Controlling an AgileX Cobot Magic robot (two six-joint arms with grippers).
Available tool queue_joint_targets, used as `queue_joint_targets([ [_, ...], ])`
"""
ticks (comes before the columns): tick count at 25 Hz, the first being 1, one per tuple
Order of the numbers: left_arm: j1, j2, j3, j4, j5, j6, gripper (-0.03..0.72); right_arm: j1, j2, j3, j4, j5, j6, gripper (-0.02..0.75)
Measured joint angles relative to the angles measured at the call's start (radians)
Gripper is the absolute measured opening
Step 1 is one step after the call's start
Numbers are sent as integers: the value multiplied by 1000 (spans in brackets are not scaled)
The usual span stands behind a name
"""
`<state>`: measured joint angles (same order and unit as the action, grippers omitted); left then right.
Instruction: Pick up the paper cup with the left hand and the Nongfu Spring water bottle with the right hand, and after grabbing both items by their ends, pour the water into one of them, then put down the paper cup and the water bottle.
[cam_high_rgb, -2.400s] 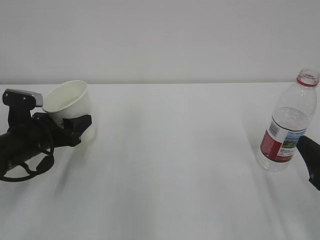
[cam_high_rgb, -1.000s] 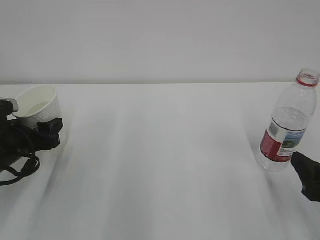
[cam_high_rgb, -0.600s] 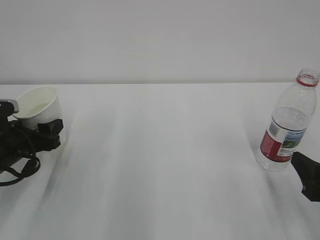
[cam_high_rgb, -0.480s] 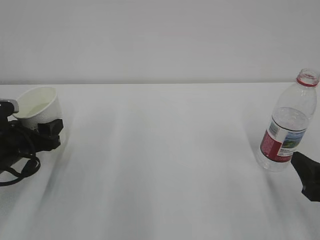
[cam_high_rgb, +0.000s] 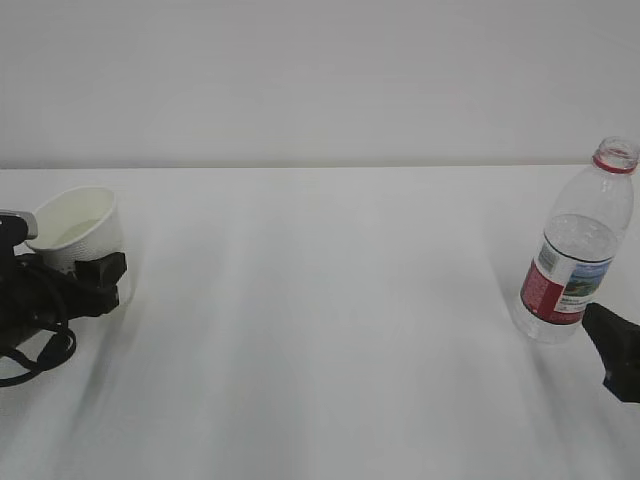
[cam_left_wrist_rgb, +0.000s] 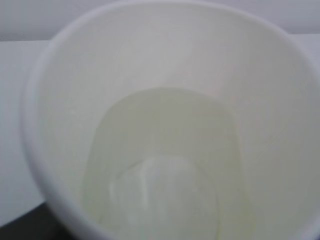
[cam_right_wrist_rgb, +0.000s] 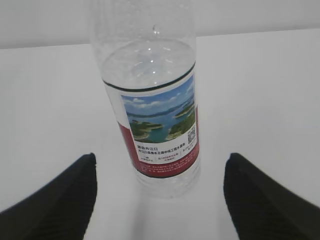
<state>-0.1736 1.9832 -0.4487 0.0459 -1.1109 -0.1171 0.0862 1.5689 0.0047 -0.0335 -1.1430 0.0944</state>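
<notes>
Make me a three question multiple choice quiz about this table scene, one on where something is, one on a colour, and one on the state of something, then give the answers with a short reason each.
1. Where does the bottle stand in the exterior view?
A. far right of the table
B. centre of the table
C. beside the cup

2. What colour is the ring round the bottle's neck?
A. blue
B. red
C. green

3. What is the state of the right gripper?
A. shut on the bottle
B. holding the cup
C. open, with the bottle standing free

Answers:
1. A, the bottle stands near the right edge, far from the paper cup on the left.
2. B, a red ring sits just under the open mouth.
3. C, the right wrist view shows both fingers wide apart, clear of the bottle's sides.
</notes>
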Motion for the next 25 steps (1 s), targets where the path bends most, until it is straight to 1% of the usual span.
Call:
queue_joint_targets([
  [3,0,0,0,12,0,0,489,0,0,0,0,-2,0,593],
  [16,0,0,19,127,0,0,487,0,0,0,0,-2,0,593],
  [25,0,1,21,139,0,0,481,0,0,0,0,-2,0,593],
])
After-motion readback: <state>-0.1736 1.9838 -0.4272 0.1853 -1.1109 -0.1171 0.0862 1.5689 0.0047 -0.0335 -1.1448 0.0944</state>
